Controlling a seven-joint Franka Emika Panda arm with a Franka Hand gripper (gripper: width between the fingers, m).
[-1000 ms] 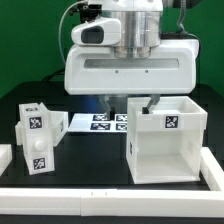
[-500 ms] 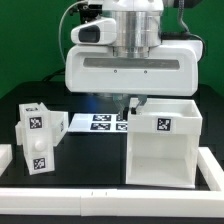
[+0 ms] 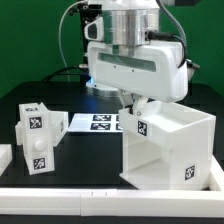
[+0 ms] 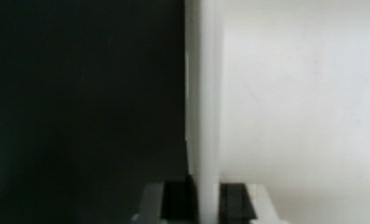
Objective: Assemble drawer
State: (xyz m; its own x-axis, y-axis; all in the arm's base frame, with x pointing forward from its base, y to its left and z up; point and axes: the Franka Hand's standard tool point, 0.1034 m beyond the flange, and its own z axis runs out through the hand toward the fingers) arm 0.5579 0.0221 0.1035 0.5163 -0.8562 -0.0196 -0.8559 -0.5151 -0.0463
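On the black table (image 3: 92,165), the tool (image 3: 135,103) grips the casing (image 3: 165,150) wall, tray boxes (image 3: 36,138) apart.

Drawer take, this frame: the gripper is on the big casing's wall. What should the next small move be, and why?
Probably a slow twist of the casing until it sits square to the marker board, then release. The gripper pinches its wall, which runs between the fingers in the wrist view, and the casing stands skewed to that board and the tray boxes.
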